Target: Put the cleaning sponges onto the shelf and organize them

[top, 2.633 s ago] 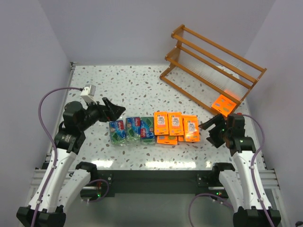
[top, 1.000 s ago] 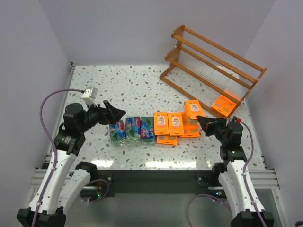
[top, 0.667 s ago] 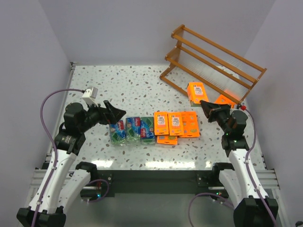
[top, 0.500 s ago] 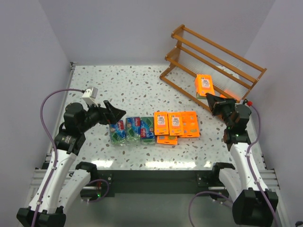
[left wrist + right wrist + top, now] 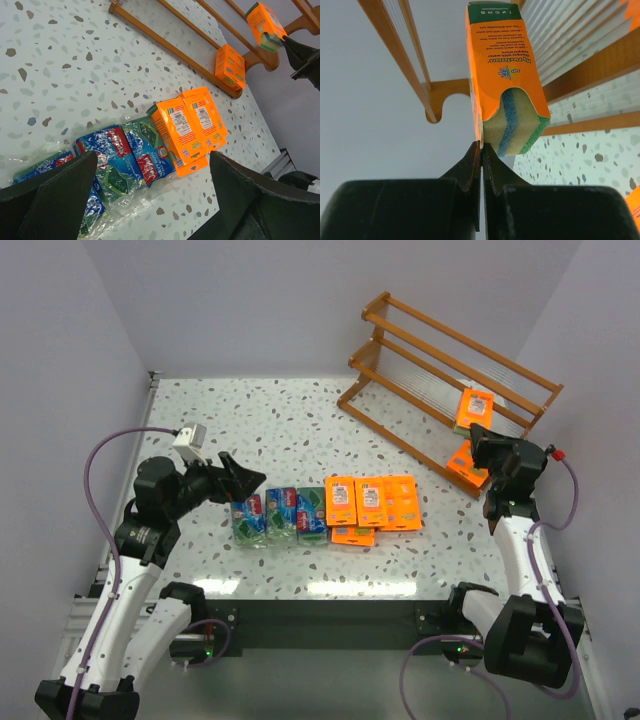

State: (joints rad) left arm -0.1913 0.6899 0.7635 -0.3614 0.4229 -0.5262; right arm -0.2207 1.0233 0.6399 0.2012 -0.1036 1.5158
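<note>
My right gripper (image 5: 482,438) (image 5: 482,146) is shut on the edge flap of an orange sponge pack (image 5: 474,408) (image 5: 504,75). It holds the pack upright in the air, in front of the right end of the wooden shelf (image 5: 450,365) (image 5: 580,65). Another orange pack (image 5: 462,462) (image 5: 230,66) rests on the lowest tier. Several orange packs (image 5: 372,505) (image 5: 192,125) and three green-and-blue packs (image 5: 278,515) (image 5: 117,160) lie mid-table. My left gripper (image 5: 245,480) (image 5: 150,200) hangs open above the green packs, holding nothing.
The shelf stands slanted at the back right, close to the right wall. Speckled tabletop (image 5: 260,430) lies between the left arm and the shelf. A purple cable (image 5: 100,455) loops off the left arm.
My right gripper has carried the orange pack from beside the table pile up and right to the shelf's right end. The left arm has stayed still.
</note>
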